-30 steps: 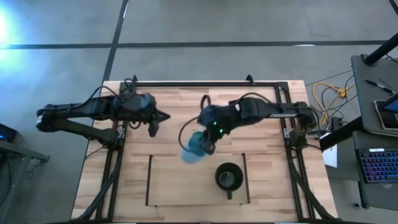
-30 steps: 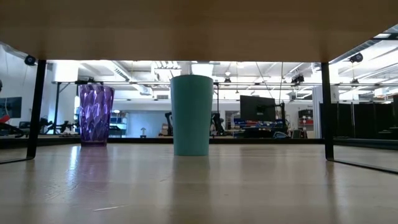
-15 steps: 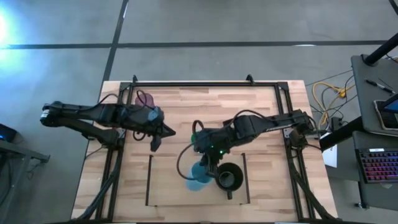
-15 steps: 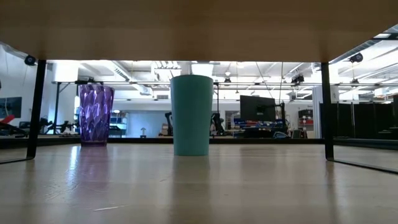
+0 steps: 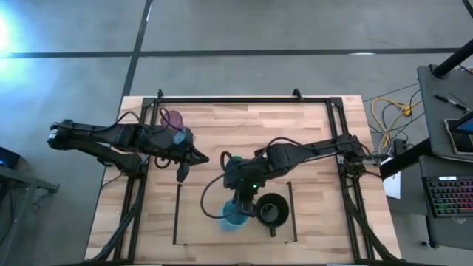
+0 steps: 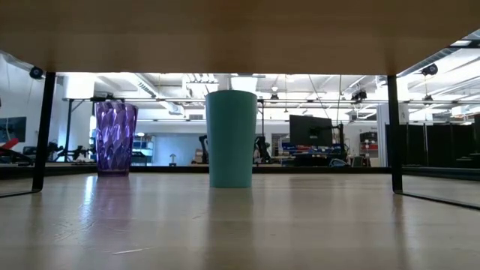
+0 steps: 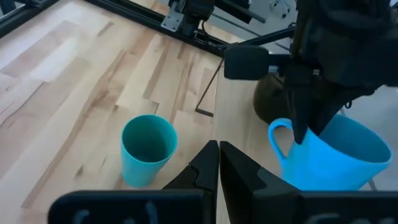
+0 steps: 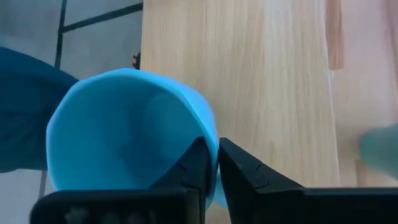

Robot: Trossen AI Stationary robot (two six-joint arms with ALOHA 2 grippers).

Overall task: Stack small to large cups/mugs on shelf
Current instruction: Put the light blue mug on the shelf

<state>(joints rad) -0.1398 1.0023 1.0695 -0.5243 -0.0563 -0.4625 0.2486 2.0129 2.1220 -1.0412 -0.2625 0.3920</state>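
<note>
My right gripper (image 5: 244, 201) is shut on the light-blue mug (image 5: 235, 215) over the outlined shelf area (image 5: 198, 222), just left of the black mug (image 5: 271, 210), which stands upright inside the outline. The green cup (image 5: 233, 158) stands upright behind it, mid-table; it also shows in the low view (image 6: 231, 139). The purple tumbler (image 5: 174, 118) stands at the far left, seen too in the low view (image 6: 115, 139). My left gripper (image 5: 185, 168) is shut and empty, left of the green cup (image 7: 148, 149). My right gripper pinches the mug's wall at the rim (image 8: 214, 142), one finger inside the mug and one outside. The fingers come from above, pointing down. The mug (image 7: 329, 155) sits tilted in the hold, handle (image 7: 278, 134) toward the green cup; whether its base touches the table I cannot tell.
A black metal frame (image 5: 244, 100) runs along the table's far, left and right sides. The shelf's thin dark lines (image 5: 177, 214) bound the left and right of the near middle. Bare wood lies between the left line and the light-blue mug.
My right gripper has carried the light-blue mug toward the table's near edge, from beside the green cup into the outlined area next to the black mug. My left gripper has shifted a little toward the right and near edges, uncovering the purple tumbler.
</note>
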